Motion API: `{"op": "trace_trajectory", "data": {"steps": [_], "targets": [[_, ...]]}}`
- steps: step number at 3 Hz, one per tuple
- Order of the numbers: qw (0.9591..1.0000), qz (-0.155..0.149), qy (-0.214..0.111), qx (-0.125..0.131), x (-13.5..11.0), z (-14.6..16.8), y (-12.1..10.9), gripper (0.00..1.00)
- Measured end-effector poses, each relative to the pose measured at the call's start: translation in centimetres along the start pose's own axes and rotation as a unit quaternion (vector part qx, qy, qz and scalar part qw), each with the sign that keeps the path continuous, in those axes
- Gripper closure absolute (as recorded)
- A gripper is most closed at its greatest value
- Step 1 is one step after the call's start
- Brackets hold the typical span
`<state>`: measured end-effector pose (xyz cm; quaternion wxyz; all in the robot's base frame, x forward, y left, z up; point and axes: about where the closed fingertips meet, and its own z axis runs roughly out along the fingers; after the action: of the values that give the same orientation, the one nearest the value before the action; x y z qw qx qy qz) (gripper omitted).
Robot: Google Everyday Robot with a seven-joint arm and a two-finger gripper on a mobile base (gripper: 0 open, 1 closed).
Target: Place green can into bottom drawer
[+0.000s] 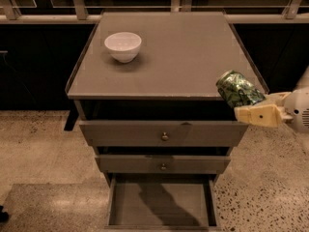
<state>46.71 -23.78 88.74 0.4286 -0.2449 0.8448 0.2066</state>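
The green can (237, 89) has a mottled green print and a silver end. It is held tilted in the air at the cabinet's front right corner, level with the top edge. My gripper (248, 105) comes in from the right with cream-coloured fingers (258, 115) and is shut on the can. The bottom drawer (161, 204) is pulled open below, its flat floor bare with the arm's shadow on it. The can is above and to the right of the drawer.
A white bowl (123, 46) sits on the cabinet top (183, 57) at the back left. Two upper drawers with small knobs (164, 136) are slightly ajar. A railing and dark windows stand behind. Speckled floor surrounds the cabinet.
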Motion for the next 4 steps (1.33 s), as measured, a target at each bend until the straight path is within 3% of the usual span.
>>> {"op": "trace_trajectory", "data": {"steps": [1, 2, 3, 4], "targets": [[1.0000, 0.000, 0.000, 0.000, 0.0, 0.0, 0.0, 1.00], [0.9999, 0.011, -0.003, 0.001, 1.7, 0.4, 0.6, 1.00], [0.9971, 0.071, -0.025, -0.010, 7.7, 2.4, 1.6, 1.00], [0.9854, 0.158, -0.023, -0.059, 17.2, 6.6, 4.2, 1.00]]}}
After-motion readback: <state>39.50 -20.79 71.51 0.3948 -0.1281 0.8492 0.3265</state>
